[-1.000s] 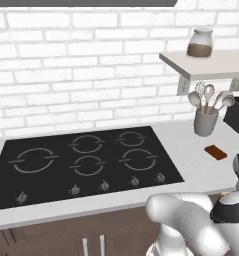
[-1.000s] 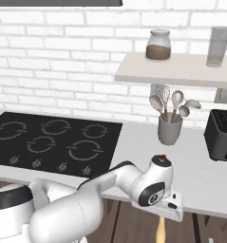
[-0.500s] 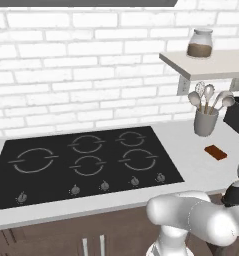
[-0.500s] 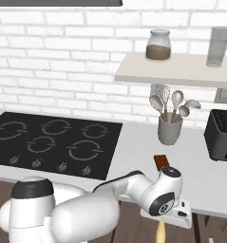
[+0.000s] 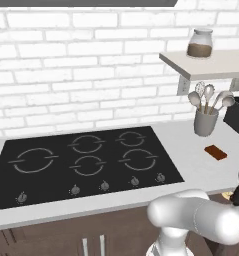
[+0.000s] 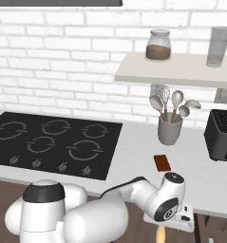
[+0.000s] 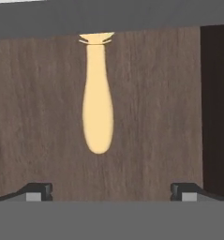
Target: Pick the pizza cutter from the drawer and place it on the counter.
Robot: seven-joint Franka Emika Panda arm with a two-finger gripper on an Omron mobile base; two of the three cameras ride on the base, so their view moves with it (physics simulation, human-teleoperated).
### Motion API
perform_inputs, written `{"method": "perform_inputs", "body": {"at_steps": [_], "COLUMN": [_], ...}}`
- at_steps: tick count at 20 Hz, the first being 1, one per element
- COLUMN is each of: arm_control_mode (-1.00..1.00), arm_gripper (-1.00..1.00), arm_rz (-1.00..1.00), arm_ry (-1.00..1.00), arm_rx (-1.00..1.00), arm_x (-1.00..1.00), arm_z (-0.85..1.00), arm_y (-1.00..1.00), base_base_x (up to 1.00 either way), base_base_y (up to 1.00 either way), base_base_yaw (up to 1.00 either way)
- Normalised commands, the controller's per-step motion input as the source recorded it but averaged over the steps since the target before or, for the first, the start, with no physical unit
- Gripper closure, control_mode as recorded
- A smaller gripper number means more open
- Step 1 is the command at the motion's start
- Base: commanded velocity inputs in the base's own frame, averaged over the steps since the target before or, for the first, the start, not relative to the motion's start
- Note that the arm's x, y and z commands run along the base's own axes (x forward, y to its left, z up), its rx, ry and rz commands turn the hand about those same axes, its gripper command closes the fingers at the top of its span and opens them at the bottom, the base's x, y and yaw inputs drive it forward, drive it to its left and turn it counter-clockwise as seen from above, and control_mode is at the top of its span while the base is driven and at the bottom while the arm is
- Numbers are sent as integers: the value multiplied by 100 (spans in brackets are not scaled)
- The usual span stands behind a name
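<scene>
The pizza cutter (image 7: 98, 112) lies on the brown wooden drawer floor (image 7: 155, 117). Its tapered yellow-orange handle points toward me, and its pale head is mostly hidden under a grey edge at the top. My gripper (image 7: 111, 190) hovers above the handle's near end, open, with both fingertips (image 7: 38, 190) spread wide and nothing between them. In the right base view the hand (image 6: 169, 208) hangs below the front edge of the light-grey counter (image 6: 138, 152), with the handle's tip (image 6: 160, 235) just beneath it. In the left base view the counter (image 5: 201, 167) runs right of the cooktop.
A glossy black cooktop (image 6: 53, 142) fills the counter's left. A small brown block (image 6: 162, 162) lies near the front edge above the hand. Behind stand a grey utensil holder (image 6: 169, 130) and a black toaster (image 6: 222, 135). A beige shelf (image 6: 176, 71) carries a jar.
The arm has sunk lower in front of the counter edge, and the hand has moved down and slightly right toward the drawer. Objects on the counter have not moved.
</scene>
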Motion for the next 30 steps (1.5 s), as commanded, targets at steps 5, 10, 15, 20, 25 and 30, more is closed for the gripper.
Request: {"method": "perform_inputs", "body": {"at_steps": [5,10,15,20,25,30], "arm_control_mode": [-100,-100,-100,-100,-100,-100], "arm_gripper": [-100,-100,-100,-100,-100,-100], "arm_rz": [15,14,1,0,0,0], "arm_ry": [0,-1,-3,-3,-4,-6], "arm_rx": [0,0,0,2,1,1], "arm_x": [0,0,0,0,0,0], "arm_z": [-47,-45,-22,-16,-21,-13], "arm_y": [0,0,0,0,0,0], "base_base_x": [0,0,0,0,0,0], "base_base_y": [0,0,0,0,0,0], "base_base_yaw": [0,0,0,0,0,0]}}
